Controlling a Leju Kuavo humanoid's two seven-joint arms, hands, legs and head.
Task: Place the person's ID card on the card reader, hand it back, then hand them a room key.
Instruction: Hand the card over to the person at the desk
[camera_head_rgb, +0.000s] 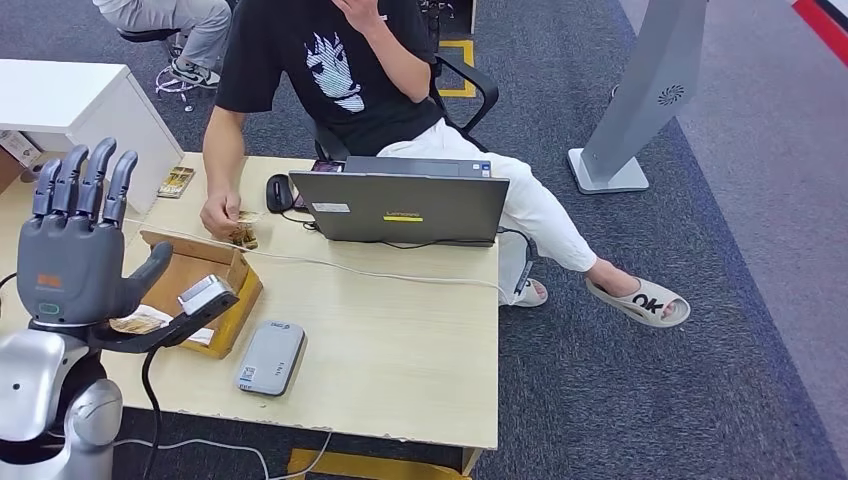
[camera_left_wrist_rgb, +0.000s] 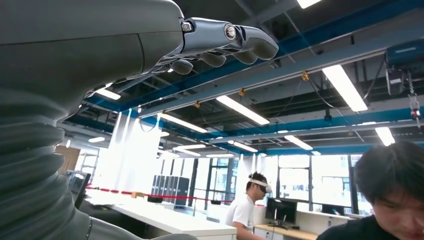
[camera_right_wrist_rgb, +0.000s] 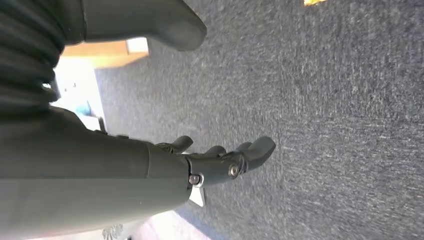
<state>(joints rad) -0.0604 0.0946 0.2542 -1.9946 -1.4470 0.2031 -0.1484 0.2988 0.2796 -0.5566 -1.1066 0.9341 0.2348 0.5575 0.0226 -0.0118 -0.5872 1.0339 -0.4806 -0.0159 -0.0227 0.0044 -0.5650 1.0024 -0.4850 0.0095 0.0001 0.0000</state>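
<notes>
The left hand (camera_head_rgb: 75, 245) was up, palm out and fingers spread, holding nothing, as if awaiting the ID card (camera_head_rgb: 243, 217) the person's hand (camera_head_rgb: 218, 213) kept at the desk's (camera_head_rgb: 400, 340) far-left edge. The card reader (camera_head_rgb: 270, 357) sat ready near the front edge; the right hand (camera_right_wrist_rgb: 210, 162) hung over carpet, fingers loosely curled, empty.

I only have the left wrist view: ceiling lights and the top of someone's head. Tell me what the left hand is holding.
Observer: Nothing. In the head view the left hand is raised, its fingers straight up and apart.
Operator: Find the card reader for me.
Observer: A flat grey card reader lies on the table, right beside a cardboard box, on the robot's right of the raised hand.
Operator: Now report where the ID card is.
Observer: The person's hand rests at the table's far side by some small cards. I cannot tell whether one is the ID.
</notes>
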